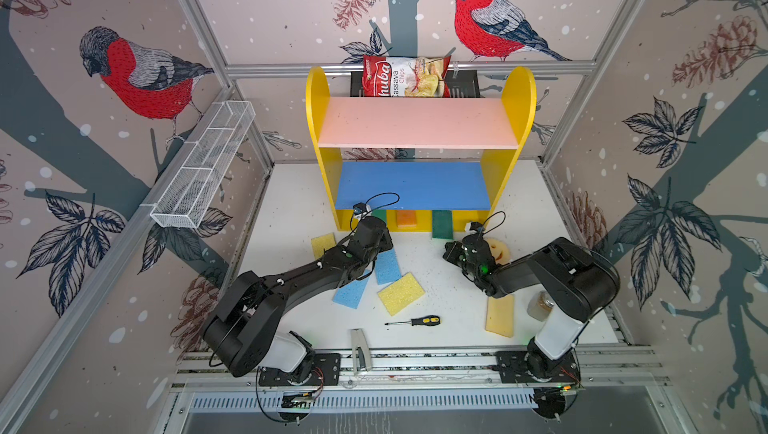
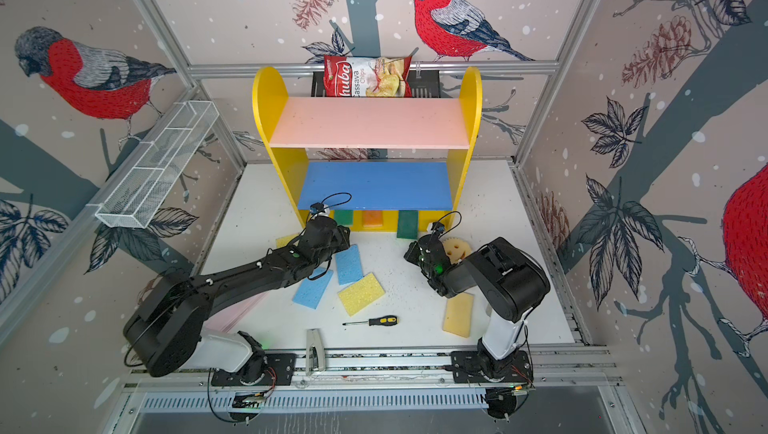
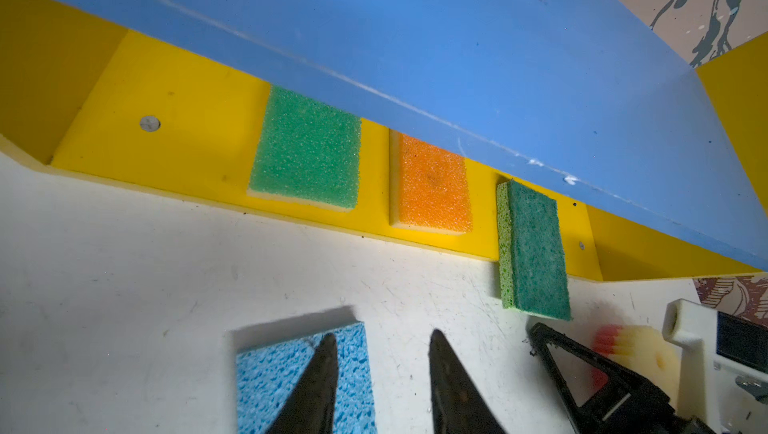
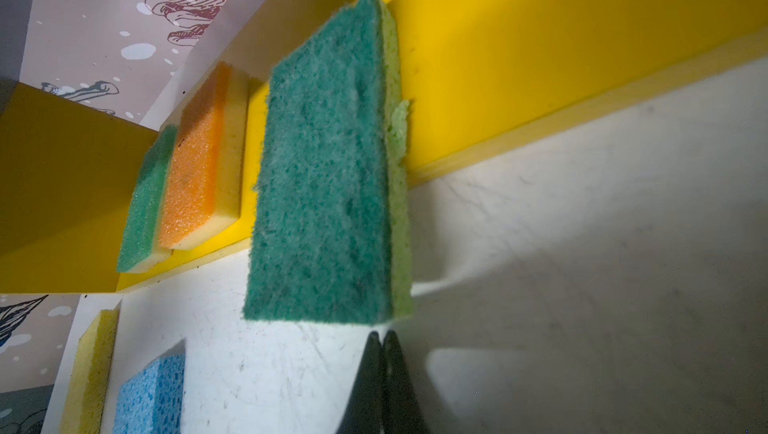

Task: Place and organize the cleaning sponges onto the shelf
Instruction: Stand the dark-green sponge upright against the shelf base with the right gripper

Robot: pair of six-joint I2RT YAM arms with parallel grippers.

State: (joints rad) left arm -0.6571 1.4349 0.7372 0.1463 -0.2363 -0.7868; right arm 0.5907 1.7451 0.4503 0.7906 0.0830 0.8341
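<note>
The yellow shelf [image 1: 517, 91] has bare pink and blue boards. On its base lie a green sponge [image 3: 307, 147] and an orange sponge [image 3: 434, 185]. A dark green sponge [image 4: 328, 187] hangs half off the base onto the table. My right gripper [image 4: 381, 334] is shut, its tips at that sponge's near end. My left gripper [image 3: 380, 340] is open, with one finger over the edge of a light blue sponge [image 3: 282, 382] and the other over bare table. More sponges lie loose on the table: blue [image 1: 351, 293], yellow [image 1: 401, 293], yellow [image 1: 323, 244], pale yellow [image 1: 500, 315] and a round smiley [image 1: 498, 250].
A screwdriver [image 1: 415, 321], a grey stapler [image 1: 359, 349] and a small jar [image 1: 540, 305] lie near the front edge. A chips bag [image 1: 405, 77] sits in a black basket [image 1: 465, 83] behind the shelf. A white wire tray [image 1: 203, 166] hangs on the left wall.
</note>
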